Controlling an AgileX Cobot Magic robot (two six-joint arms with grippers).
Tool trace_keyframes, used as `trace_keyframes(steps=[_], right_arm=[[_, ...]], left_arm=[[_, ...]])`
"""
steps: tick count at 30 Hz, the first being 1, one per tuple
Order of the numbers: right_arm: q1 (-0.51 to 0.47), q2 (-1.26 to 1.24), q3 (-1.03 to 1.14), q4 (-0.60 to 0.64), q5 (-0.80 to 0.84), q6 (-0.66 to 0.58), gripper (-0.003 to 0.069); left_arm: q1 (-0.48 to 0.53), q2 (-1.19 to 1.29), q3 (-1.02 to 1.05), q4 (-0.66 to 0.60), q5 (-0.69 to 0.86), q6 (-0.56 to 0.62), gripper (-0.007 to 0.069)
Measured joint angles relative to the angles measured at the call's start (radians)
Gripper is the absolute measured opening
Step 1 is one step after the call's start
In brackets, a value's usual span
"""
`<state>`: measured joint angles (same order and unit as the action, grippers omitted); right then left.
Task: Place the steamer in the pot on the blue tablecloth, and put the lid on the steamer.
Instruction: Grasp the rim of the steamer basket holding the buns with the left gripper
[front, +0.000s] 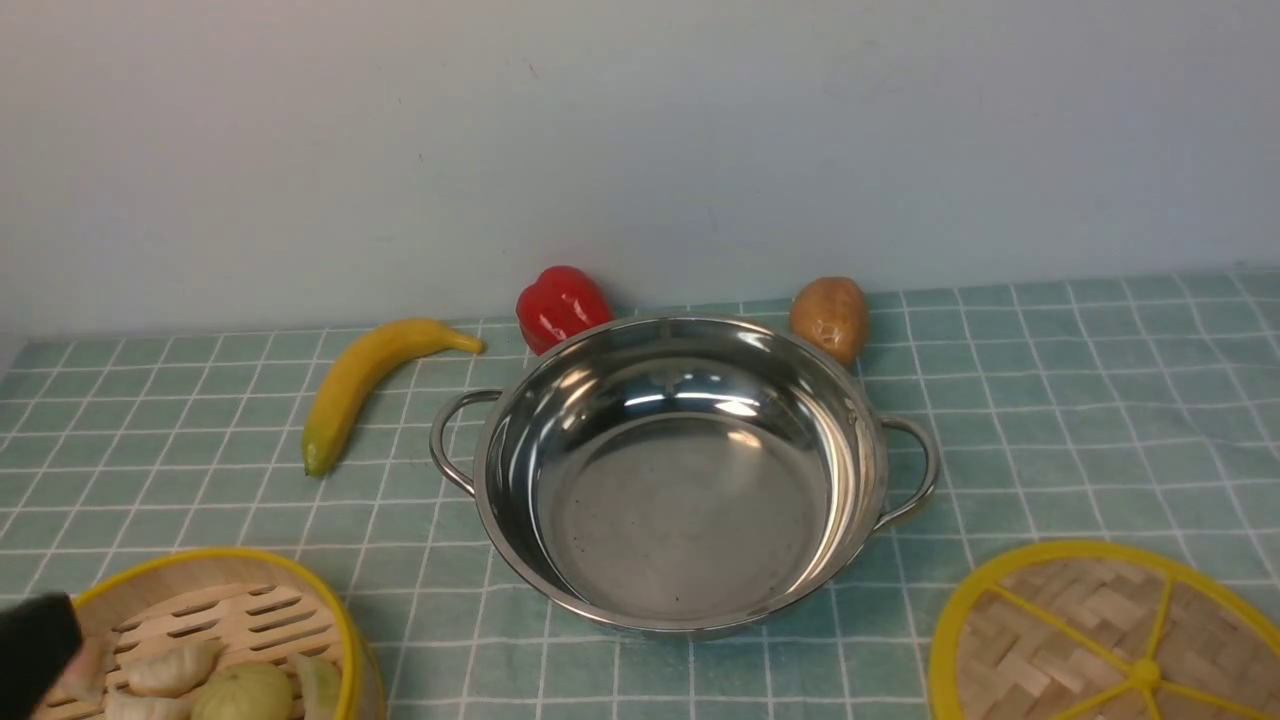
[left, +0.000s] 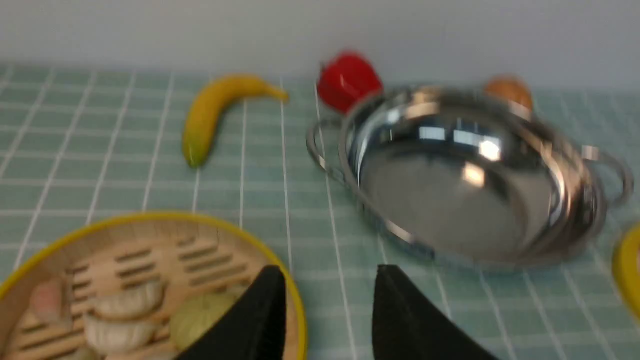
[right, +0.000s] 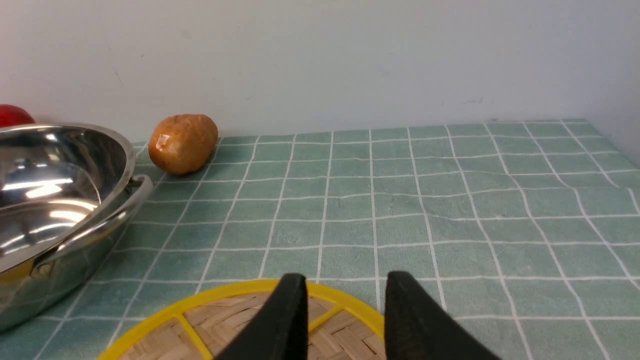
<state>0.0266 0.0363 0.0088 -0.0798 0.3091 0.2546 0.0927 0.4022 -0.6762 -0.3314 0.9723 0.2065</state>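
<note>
The shiny steel pot (front: 690, 510) stands empty in the middle of the blue tablecloth (front: 1080, 400). The steamer (front: 215, 556), a yellow-rimmed bamboo basket, sits at the near left with dumplings (front: 175, 668) inside. The woven lid (front: 1080, 620) lies flat at the near right. In the blurred left wrist view my left gripper (left: 330, 272) is open, one finger over the steamer's (left: 150, 217) inside and the other outside its rim. My right gripper (right: 345, 277) is open above the lid's (right: 220, 320) far rim, holding nothing. The front view shows only a black tip of the left gripper (front: 35, 640).
A banana (front: 360, 385) lies left of the pot. A red pepper (front: 560, 305) and a brown potato (front: 830, 318) sit behind the pot against the pale wall. The pot's wire handles stick out to the left and right.
</note>
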Motion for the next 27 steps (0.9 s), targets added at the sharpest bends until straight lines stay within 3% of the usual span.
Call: trace_keyframes(steps=[4, 9, 21, 27], right_arm=[[0.000, 0.000, 0.000, 0.000, 0.000, 0.000, 0.0240], [0.000, 0.000, 0.000, 0.000, 0.000, 0.000, 0.0240], [0.000, 0.000, 0.000, 0.000, 0.000, 0.000, 0.0240], [0.000, 0.000, 0.000, 0.000, 0.000, 0.000, 0.0240]], left_arm=[[0.000, 0.146, -0.045, 0.006, 0.204, 0.213, 0.0243], [0.000, 0.279, -0.048, 0.035, 0.238, 0.352, 0.0243], [-0.060, 0.551, -0.050, 0.071, 0.238, 0.459, 0.0248], [-0.170, 0.672, -0.050, 0.177, 0.246, 0.432, 0.0344]])
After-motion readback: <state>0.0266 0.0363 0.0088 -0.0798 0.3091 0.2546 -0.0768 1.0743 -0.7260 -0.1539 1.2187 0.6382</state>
